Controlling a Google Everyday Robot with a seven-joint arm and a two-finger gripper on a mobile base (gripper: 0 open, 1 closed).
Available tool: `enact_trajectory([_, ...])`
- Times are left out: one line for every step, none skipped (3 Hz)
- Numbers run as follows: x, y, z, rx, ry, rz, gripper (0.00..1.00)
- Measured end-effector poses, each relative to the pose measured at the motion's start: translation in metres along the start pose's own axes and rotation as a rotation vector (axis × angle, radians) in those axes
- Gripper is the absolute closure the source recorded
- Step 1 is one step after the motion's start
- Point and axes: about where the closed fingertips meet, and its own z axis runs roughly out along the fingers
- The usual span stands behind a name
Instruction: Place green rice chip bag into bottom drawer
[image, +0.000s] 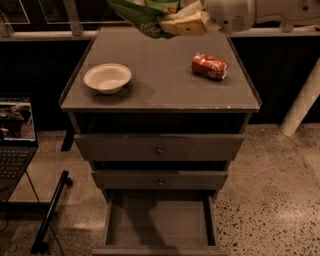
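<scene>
Looking top centre, you see your gripper (176, 24) clamped on the green rice chip bag (141, 15) above the grey cabinet top (165, 92) (bowl (107, 77) left, red can (210, 66) right); the bottom drawer (160, 222) stands open lower centre, speckled floor (272, 192) around.

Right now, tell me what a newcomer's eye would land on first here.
The green bag hangs at the top edge, pinched in the tool above the back of the cabinet. Below, the bottom drawer stands pulled open. On the cabinet top sit a white bowl at left and a red can at right.
</scene>
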Motion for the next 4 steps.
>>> enact_trajectory([-0.064, 0.028, -0.003, 0.117, -0.083, 0.002, 1.00])
enact_trajectory([-0.064, 0.055, -0.006, 0.224, -0.095, 0.088, 1.00])
enact_trajectory([-0.001, 0.091, -0.028, 0.326, -0.003, 0.220, 1.00])
enact_trajectory([0.091, 0.150, -0.054, 0.395, 0.159, 0.379, 1.00])
